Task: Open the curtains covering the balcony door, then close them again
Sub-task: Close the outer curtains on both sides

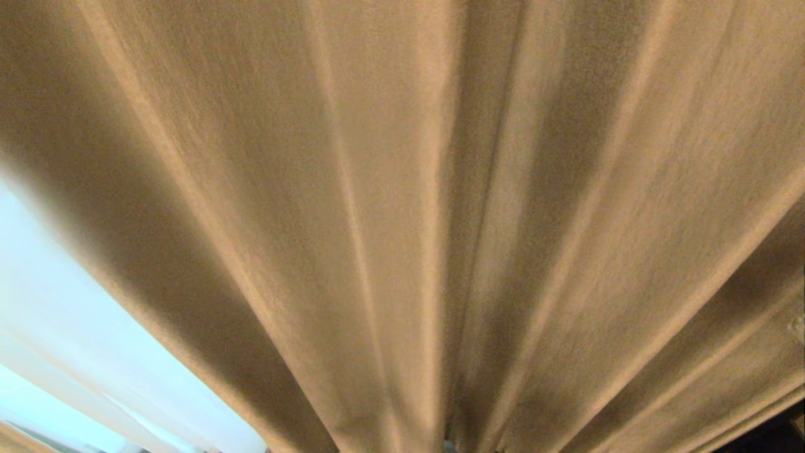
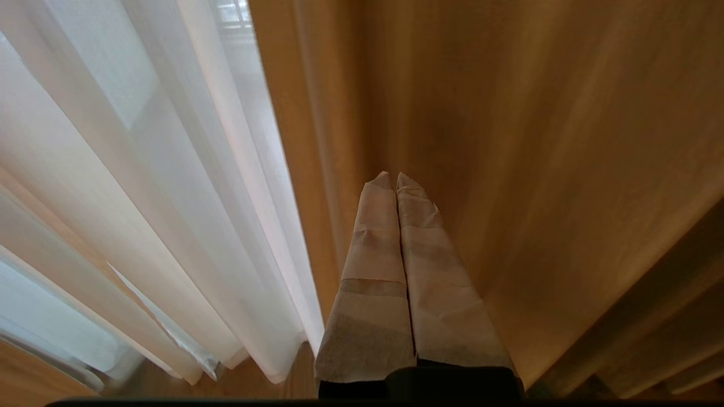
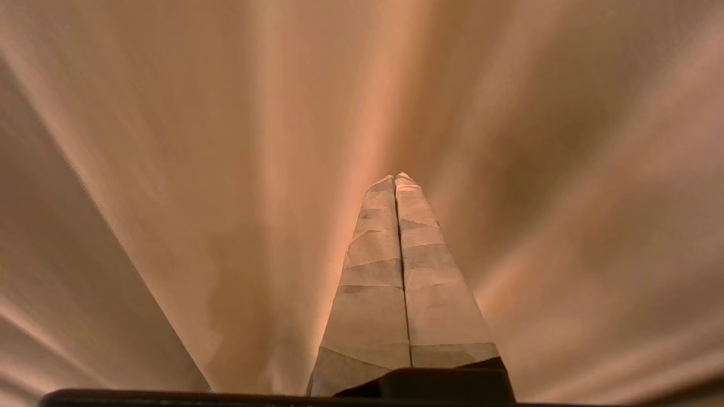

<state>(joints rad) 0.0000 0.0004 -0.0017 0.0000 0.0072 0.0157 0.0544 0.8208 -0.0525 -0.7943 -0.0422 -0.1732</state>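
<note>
The head view is filled almost wholly by the thick beige curtain [image 1: 415, 226], hung in long vertical pleats that fan outward toward the top of the picture. A deep fold is seen just right of centre. At the lower left the curtain's outer edge is met by the white sheer [image 1: 82, 352], which is lit brightly from behind. A sliver of wooden floor [image 1: 16, 440] is visible at the bottom left corner. Neither arm is seen in this view.

In the left wrist view the left gripper [image 2: 394, 180] is seen with its two tape-wrapped fingers [image 2: 373, 271] pressed together along their whole length; nothing is held between them. It is pointed at the thick curtain [image 2: 509, 169], just beside that curtain's free edge, where the sheer [image 2: 169, 198] begins. Whether the tips touch the cloth cannot be told. The sheer's hem is seen hanging just above the wooden floor [image 2: 249, 384]. A faint grid of panes [image 2: 235, 14] shows through the sheer at the top; the balcony door itself cannot be made out.

In the right wrist view the right gripper [image 3: 399, 178] is likewise closed, finger against finger, with no cloth caught between them. It is surrounded on all sides by pleats of the thick curtain [image 3: 198, 169]; no edge or open gap is visible there.
</note>
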